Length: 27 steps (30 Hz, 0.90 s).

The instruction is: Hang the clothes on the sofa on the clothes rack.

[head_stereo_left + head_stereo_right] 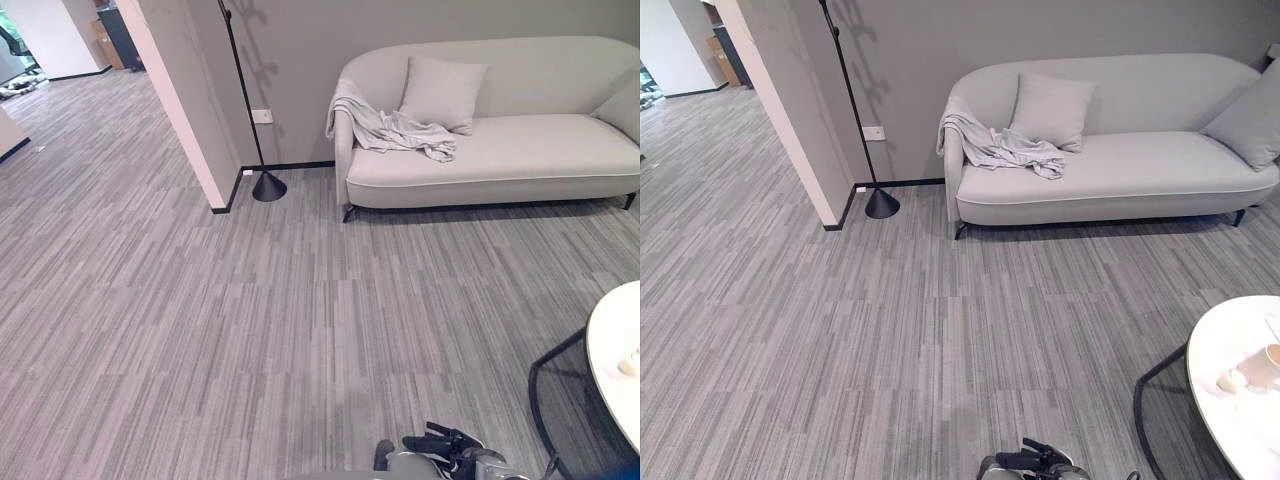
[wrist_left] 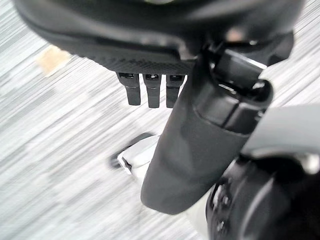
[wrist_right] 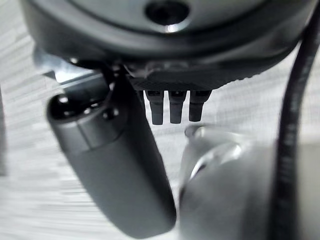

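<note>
A light grey garment [image 1: 395, 130] lies crumpled on the left end of the pale sofa [image 1: 520, 150], with part of it draped over the armrest. It is far across the floor from me. My right hand [image 1: 445, 445] shows low at the bottom edge of the eye views, dark and holding nothing. In the right wrist view its fingers [image 3: 172, 107] hang straight over the carpet. My left hand's fingers [image 2: 150, 90] are straight too, with the thumb [image 2: 190, 150] standing out in front, and nothing is held.
A thin black pole on a cone base [image 1: 268, 186] stands left of the sofa by a wall corner [image 1: 190, 120]. A cushion [image 1: 440, 92] leans on the sofa back. A round white table [image 1: 1230, 400] with a cup [image 1: 1265, 365] stands at my near right. Grey carpet lies between.
</note>
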Motion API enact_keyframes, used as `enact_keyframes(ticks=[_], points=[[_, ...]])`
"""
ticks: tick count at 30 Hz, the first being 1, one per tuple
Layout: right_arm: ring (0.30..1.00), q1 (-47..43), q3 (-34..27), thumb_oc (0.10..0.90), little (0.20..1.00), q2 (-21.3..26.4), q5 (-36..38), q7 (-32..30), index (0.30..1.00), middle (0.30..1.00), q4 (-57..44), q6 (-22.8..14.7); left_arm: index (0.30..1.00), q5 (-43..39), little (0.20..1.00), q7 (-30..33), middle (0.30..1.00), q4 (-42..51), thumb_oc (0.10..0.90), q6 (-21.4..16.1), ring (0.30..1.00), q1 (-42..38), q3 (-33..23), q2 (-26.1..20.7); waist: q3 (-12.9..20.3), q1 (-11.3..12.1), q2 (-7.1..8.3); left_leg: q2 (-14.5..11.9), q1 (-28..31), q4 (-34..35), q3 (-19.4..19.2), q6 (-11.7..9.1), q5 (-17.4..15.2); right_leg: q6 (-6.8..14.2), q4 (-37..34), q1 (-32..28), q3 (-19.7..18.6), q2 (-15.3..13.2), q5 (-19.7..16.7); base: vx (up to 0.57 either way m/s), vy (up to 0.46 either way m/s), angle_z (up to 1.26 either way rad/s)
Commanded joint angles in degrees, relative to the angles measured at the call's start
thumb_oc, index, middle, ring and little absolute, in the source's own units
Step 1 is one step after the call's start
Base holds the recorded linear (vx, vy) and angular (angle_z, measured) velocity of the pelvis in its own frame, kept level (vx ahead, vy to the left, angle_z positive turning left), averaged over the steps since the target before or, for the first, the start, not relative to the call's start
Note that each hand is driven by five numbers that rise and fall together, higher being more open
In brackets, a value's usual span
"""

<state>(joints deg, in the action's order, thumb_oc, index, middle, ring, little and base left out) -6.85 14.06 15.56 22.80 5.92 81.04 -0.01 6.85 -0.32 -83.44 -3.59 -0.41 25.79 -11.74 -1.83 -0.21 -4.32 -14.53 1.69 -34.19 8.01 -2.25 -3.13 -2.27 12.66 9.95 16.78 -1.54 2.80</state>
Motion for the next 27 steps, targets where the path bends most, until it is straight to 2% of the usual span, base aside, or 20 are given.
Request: enact_keyframes(ticks=[1,2,3,4,5,6,8,9,10,12,14,15,16,18,19,20,21,22,24,27], points=[[0.900,0.8,1.3,0.800,0.900,-1.4,-3.3,-1.5,0.900,0.900,1.8,1.2,0.900,-3.0,0.900,1.6,0.900,4.6,0.800,-1.7,0.900,-6.0,-0.8,0.0,-7.1,0.3,3.81,-2.6,0.3,0.5,-3.8,2.2,11.7,3.3,-7.9,-2.5,-3.9,-3.6,-5.5,0.45,-0.242,-0.17],[0.900,-1.5,3.2,0.800,0.900,-0.5,-5.5,-2.5,0.900,0.900,2.1,1.2,0.900,-3.1,0.900,2.4,0.900,5.7,0.800,-2.2,0.900,-6.8,-0.2,0.1,-9.0,4.1,5.19,4.3,-9.6,-5.6,-3.8,3.7,4.5,2.8,-10.1,-6.8,-5.3,-4.0,-5.0,0.61,-0.237,0.05],[0.900,-2.2,3.9,0.800,0.900,-0.5,-6.5,-2.7,0.900,0.900,2.3,1.3,0.900,-2.9,0.900,2.6,0.900,5.9,0.800,-2.4,0.900,-6.9,0.1,0.1,-8.9,5.5,5.35,8.2,-12.5,-4.7,-3.5,3.3,3.8,2.9,-11.1,-8.6,-6.1,-4.2,-4.8,0.47,-0.101,-0.07],[0.900,-2.2,3.9,0.800,0.900,-0.5,-6.5,-2.7,0.900,0.900,2.3,1.3,0.900,-2.9,0.900,2.6,0.900,5.9,0.800,-2.4,0.900,-6.9,0.1,0.1,-9.1,5.7,5.04,7.8,-12.3,-5.1,-3.5,3.3,3.4,2.9,-11.0,-8.8,-6.2,-3.9,-4.6,0.63,0.072,-0.45],[0.900,-3.3,6.0,0.800,0.900,-0.9,-7.5,-2.1,0.900,0.900,1.5,0.8,0.900,-3.2,0.900,2.4,0.900,5.7,0.800,-3.0,0.900,-6.5,-0.2,0.3,-8.2,9.9,4.00,19.2,-15.8,10.0,-3.2,3.7,1.9,3.8,-12.7,-12.8,-8.2,-2.1,-3.1,0.70,0.085,-0.62],[0.900,-3.7,6.8,0.800,0.900,-1.4,-7.4,-1.9,0.900,0.900,0.9,0.5,0.900,-3.8,0.900,2.4,0.900,5.3,0.800,-3.2,0.900,-6.2,-0.7,0.3,-7.3,11.5,3.36,21.5,-15.9,19.4,-2.5,3.3,4.7,4.2,-13.4,-14.8,-9.0,-1.0,-2.0,0.92,0.092,-0.30],[0.900,-3.8,8.5,0.800,0.900,-2.5,-7.9,-1.4,0.900,0.900,0.1,0.3,0.900,-5.6,0.900,2.0,0.900,4.0,0.800,-3.1,0.900,-5.0,-2.3,0.5,-5.8,14.6,2.22,23.5,-19.0,31.9,-1.4,2.8,11.1,3.5,-14.6,-19.2,-10.9,2.0,1.0,0.58,0.008,-0.42],[0.900,-3.7,8.6,0.800,0.900,-2.5,-7.9,-1.4,0.900,0.900,0.1,0.3,0.900,-5.7,0.900,2.0,0.900,4.0,0.800,-3.2,0.900,-4.9,-2.3,0.4,-6.1,14.8,2.65,23.7,-18.1,32.9,-1.8,2.8,11.4,3.5,-14.6,-19.7,-11.2,1.6,1.3,0.68,0.000,-1.14],[0.900,-4.4,10.2,0.800,0.900,-3.8,-10.9,-0.9,0.900,0.900,0.5,0.9,0.900,-6.9,0.900,1.7,0.900,1.8,0.800,-2.6,0.900,-3.8,-3.7,0.6,-5.8,17.6,3.36,24.8,-23.1,33.3,-3.7,2.4,13.1,2.8,-13.9,-24.5,-13.2,1.8,5.4,0.71,0.044,-1.12],[0.900,-4.3,13.3,0.800,0.900,-5.7,-17.2,-0.8,0.900,0.900,1.0,1.1,0.900,-6.1,0.900,1.7,0.900,-0.8,0.800,-2.1,0.900,-1.3,-6.1,-0.4,-4.2,20.6,5.29,25.2,-21.9,30.4,-1.0,4.9,13.5,3.4,-10.7,-26.3,-12.8,0.5,8.9,0.85,0.099,-0.78],[0.900,-4.1,15.8,0.800,0.900,-7.1,-22.1,-0.1,0.900,0.900,0.0,1.1,0.900,-4.1,0.900,1.7,0.900,-1.3,0.800,-1.7,0.900,0.6,-6.8,-0.7,-2.7,22.0,7.75,26.6,-21.8,26.4,-0.9,6.4,11.6,6.7,-2.6,-24.7,-10.7,-3.4,5.1,0.54,0.144,-0.60],[0.900,-4.1,15.8,0.800,0.900,-7.1,-22.1,-0.1,0.900,0.900,0.0,1.1,0.900,-4.1,0.900,1.7,0.900,-1.3,0.800,-1.7,0.900,0.6,-6.8,-0.7,-2.7,22.0,7.74,26.6,-21.9,26.4,-0.9,6.4,11.6,6.7,-2.6,-24.7,-10.7,-3.4,5.0,0.59,0.274,-0.05],[0.900,-4.3,17.3,0.800,0.900,-7.7,-24.7,0.5,0.900,0.900,-0.9,1.4,0.900,-1.7,0.900,1.3,0.900,-1.4,0.800,-1.5,0.900,1.4,-6.2,-0.9,-3.0,22.1,7.97,27.4,-17.9,25.9,-0.7,8.5,9.1,10.5,15.2,-20.5,-8.9,-8.0,-7.8,0.62,0.320,0.13],[0.900,-4.3,18.7,0.800,0.900,-7.4,-26.6,0.1,0.900,0.900,-2.8,1.4,0.900,-1.7,0.900,1.9,0.900,-0.1,0.800,-1.5,0.900,1.2,-5.7,-1.4,-3.5,19.9,5.41,26.5,-11.4,27.4,2.4,10.7,6.8,10.6,31.1,-13.1,-7.2,-12.0,-16.0,0.60,0.338,0.15],[0.900,-4.3,18.8,0.800,0.900,-7.3,-26.6,0.1,0.900,0.900,-2.9,1.4,0.900,-1.7,0.900,1.9,0.900,-0.1,0.800,-1.5,0.900,1.2,-5.7,-1.4,-3.3,19.9,5.25,26.3,-11.5,27.5,2.5,10.7,6.9,10.6,31.0,-12.9,-7.2,-11.8,-16.2,0.58,0.210,0.27],[0.900,-4.4,20.4,0.800,0.900,-7.1,-29.6,-0.8,0.900,0.900,-5.5,1.4,0.900,-0.4,0.900,2.6,0.900,1.5,0.800,-1.1,0.900,0.2,-4.1,-1.7,-3.8,17.1,2.80,24.7,-5.5,29.2,6.2,11.2,5.6,8.0,35.5,-7.2,-4.8,-14.0,-9.6,0.56,0.076,0.58],[0.900,-4.2,20.8,0.800,0.900,-6.7,-30.7,-1.2,0.900,0.900,-6.2,0.9,0.900,0.2,0.900,2.9,0.900,2.3,0.800,-1.3,0.900,-0.3,-3.8,-1.9,-4.2,15.5,2.14,24.2,-2.9,29.7,8.5,10.9,4.9,6.9,35.2,-3.6,-5.1,-12.0,-6.6,0.77,0.025,0.80],[0.900,-4.1,20.8,0.800,0.900,-6.4,-30.6,-1.2,0.900,0.900,-6.9,0.9,0.900,0.6,0.900,3.4,0.900,3.0,0.800,-1.6,0.900,-1.2,-3.0,-2.0,-4.8,13.2,2.17,24.0,0.4,29.9,10.9,10.6,3.3,6.1,30.5,-0.7,-5.0,-9.4,-4.5,0.58,-0.150,1.09],[0.900,-4.3,19.7,0.800,0.900,-5.4,-27.9,-0.9,0.900,0.900,-8.9,0.7,0.900,0.4,0.900,3.9,0.900,4.3,0.800,-2.4,0.900,-3.3,-2.2,-2.5,-5.2,9.8,4.11,23.8,4.9,30.7,14.9,8.8,-0.1,6.8,14.2,1.3,-7.2,-6.2,-4.9,0.59,-0.257,1.46],[0.900,-5.3,19.8,0.800,0.900,-5.2,-26.4,-0.8,0.900,0.900,-9.2,1.1,0.900,-0.6,0.900,5.1,0.900,5.0,0.800,-3.3,0.900,-7.6,-2.3,-2.9,-6.4,5.8,5.40,21.7,12.7,34.4,21.3,6.7,-4.2,10.5,-11.9,4.2,-10.6,-5.2,-11.5,0.70,-0.266,1.06]])
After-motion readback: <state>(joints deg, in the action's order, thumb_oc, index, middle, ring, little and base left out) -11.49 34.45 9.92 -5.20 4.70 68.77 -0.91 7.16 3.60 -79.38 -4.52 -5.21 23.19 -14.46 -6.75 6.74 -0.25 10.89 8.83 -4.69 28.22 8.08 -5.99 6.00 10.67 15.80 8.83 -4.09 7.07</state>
